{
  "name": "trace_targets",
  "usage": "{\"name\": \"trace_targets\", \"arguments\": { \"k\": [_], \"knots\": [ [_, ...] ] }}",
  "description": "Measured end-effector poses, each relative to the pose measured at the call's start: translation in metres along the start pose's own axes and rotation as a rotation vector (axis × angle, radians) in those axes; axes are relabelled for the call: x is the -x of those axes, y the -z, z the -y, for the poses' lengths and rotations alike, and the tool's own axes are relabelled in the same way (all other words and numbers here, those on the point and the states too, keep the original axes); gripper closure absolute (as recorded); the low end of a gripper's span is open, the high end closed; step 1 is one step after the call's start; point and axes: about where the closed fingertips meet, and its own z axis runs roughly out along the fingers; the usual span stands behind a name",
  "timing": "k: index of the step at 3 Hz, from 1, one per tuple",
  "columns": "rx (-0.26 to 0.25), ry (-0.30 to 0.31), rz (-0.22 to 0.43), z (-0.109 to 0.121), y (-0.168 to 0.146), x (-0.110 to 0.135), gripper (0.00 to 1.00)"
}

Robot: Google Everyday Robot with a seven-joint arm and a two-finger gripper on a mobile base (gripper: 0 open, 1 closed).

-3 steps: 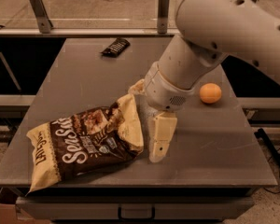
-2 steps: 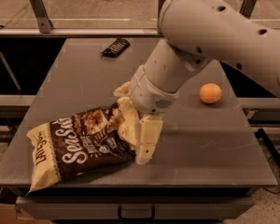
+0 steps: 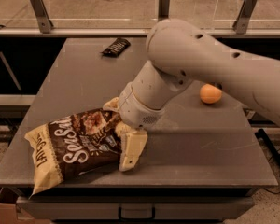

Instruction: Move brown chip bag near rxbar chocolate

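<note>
The brown chip bag (image 3: pixel 70 148) lies flat at the table's front left, a large crinkly dark bag with cream edges and white script. My gripper (image 3: pixel 119 135) is down at the bag's right end. Its cream fingers (image 3: pixel 130 149) stand apart, one on the near side and one on the far side of that end, so the bag's edge lies between them. The bag rests on the table. The rxbar chocolate (image 3: pixel 115 46), a small dark flat bar, lies at the far side of the table, well apart from the bag.
A round orange fruit (image 3: pixel 210 93) sits on the right side of the grey table (image 3: pixel 200 139). My large white arm (image 3: pixel 210 64) reaches in from the right over the table's middle. A railing with metal posts runs behind the table.
My gripper has moved left, from beside the bag's right end to straddling it. The bag, bar and orange have not moved.
</note>
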Motion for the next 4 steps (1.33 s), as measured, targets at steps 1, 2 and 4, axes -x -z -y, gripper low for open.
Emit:
{"name": "trace_targets", "arguments": {
  "k": [1,2,4],
  "knots": [
    [0.002,-0.01,-0.002,-0.001,-0.001,-0.003,0.47],
    [0.002,-0.01,-0.002,0.0,0.005,0.0,0.7],
    [-0.142,-0.061,-0.022,0.024,0.052,-0.007,1.0]
  ]
}}
